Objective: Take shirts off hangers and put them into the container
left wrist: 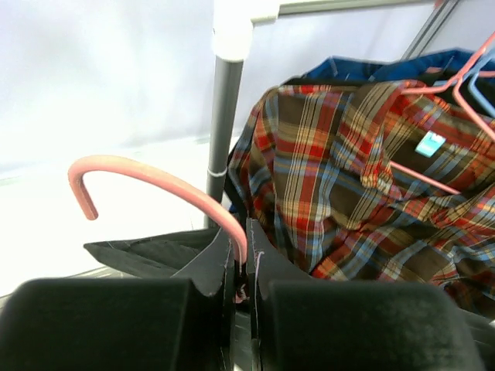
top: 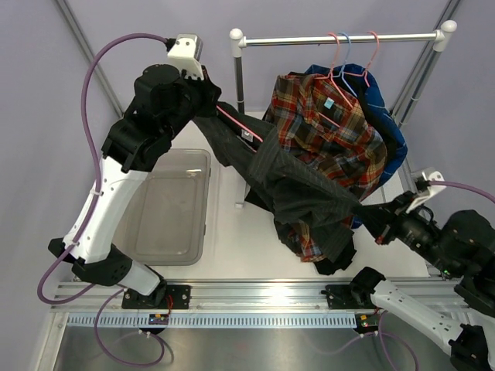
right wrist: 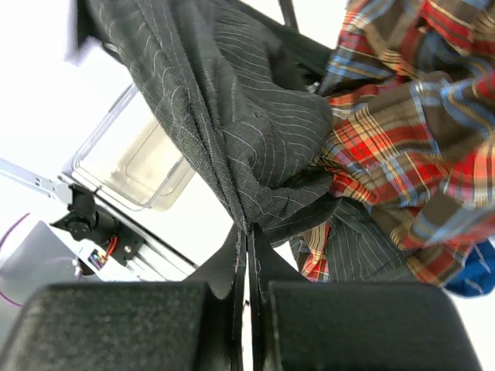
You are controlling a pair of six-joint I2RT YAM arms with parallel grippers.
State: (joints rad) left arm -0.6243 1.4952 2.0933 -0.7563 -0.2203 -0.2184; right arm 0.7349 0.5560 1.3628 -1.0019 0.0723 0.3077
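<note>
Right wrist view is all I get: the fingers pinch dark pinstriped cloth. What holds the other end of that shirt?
Observer: The left gripper is shut on a pink hanger just below its hook. The pinstriped shirt stretches from there to the right gripper.
Operator: Is that hanger on the rail?
Observer: No, it is off the rail, held to the left of its post.
Operator: What hangs on the rail?
Observer: Three hangers, two pink and one blue, with the plaid shirt in front.
</note>
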